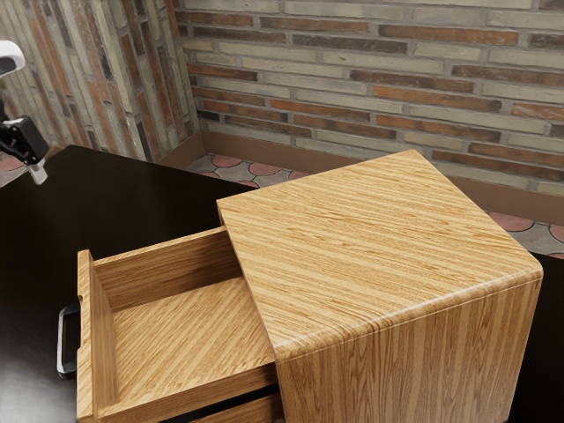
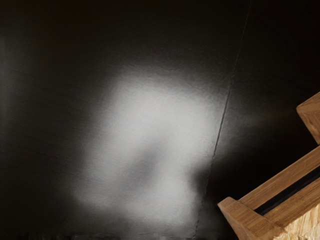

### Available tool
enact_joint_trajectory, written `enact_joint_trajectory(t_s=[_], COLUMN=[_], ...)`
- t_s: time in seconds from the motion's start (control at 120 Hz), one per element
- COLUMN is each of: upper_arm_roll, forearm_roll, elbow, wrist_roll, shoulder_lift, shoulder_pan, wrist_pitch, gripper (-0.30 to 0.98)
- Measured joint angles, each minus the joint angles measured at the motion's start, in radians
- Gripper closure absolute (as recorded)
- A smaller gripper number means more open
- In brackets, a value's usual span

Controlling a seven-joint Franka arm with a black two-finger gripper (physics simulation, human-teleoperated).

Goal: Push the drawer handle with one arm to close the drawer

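Wooden cabinet (image 1: 379,256), open drawer (image 1: 189,339), raised tool (image 1: 38,174)

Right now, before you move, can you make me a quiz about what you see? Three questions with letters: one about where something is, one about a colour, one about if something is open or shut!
1. Where is the handle?
A. On the cabinet's top
B. On the wall
C. On the front of the drawer

2. What colour is the table?
A. Black
B. White
C. Green

3. How is the drawer with the handle?
A. Shut tight
B. Pulled open
C. Lying on the floor

Answers:
1: C, the handle sticks out from the drawer's front.
2: A, the tabletop beside the cabinet is black.
3: B, you can see down into the drawer, which sticks out of the cabinet.
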Motion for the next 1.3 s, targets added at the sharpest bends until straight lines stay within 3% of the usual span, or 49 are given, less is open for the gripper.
enact_joint_trajectory(t_s=[0.258,0.483,0.675,0.983,1.208,1.3], upper_arm_roll=[-0.033,-0.01,0.005,0.004,-0.023,0.02], forearm_roll=[0.024,0.072,0.074,0.071,-0.058,-0.066], elbow=[-0.322,-0.428,-0.57,-0.672,-0.687,-0.704], wrist_roll=[-0.03,-0.047,-0.058,-0.069,-0.086,-0.086], shoulder_lift=[-0.22,-0.313,-0.401,-0.448,-0.47,-0.497], shoulder_pan=[0.154,0.243,0.297,0.271,0.249,0.193], wrist_pitch=[0.074,0.109,0.116,0.098,0.053,0.045], gripper=[0.02,0.02,0.02,0.02,0.02,0.02])
